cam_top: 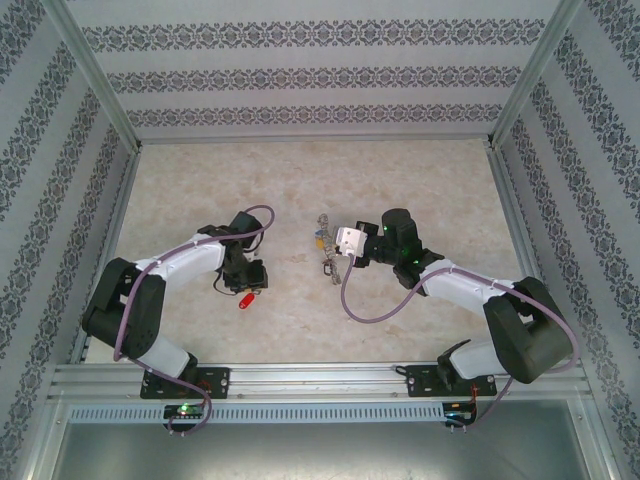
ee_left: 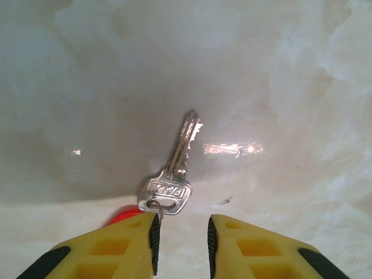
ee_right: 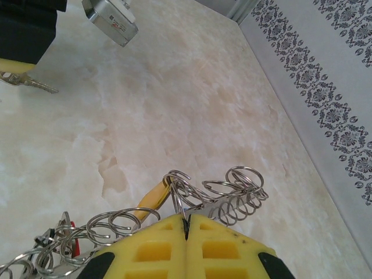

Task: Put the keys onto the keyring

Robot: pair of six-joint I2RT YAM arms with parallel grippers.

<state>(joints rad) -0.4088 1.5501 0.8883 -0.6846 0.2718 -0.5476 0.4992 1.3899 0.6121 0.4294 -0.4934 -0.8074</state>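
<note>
Pale marbled surface (cam_top: 300, 180), both arms reaching in over it. The right tool (ee_right: 186, 224) is clamped tight on the keyring (ee_right: 232, 192): one strand of the silvery coil is pinched between its closed jaws, with loops spilling to either side. The left tool (ee_left: 181, 232) stands with jaws apart and nothing between them. A silver key (ee_left: 173, 168) sits just ahead, its head by one fingertip, and a red tag (ee_left: 122, 214) peeks out beside it. This looks like the pick-up step for that key. Next it needs a clean pinch on the key's head, then a carry across to the coil's free end.
</note>
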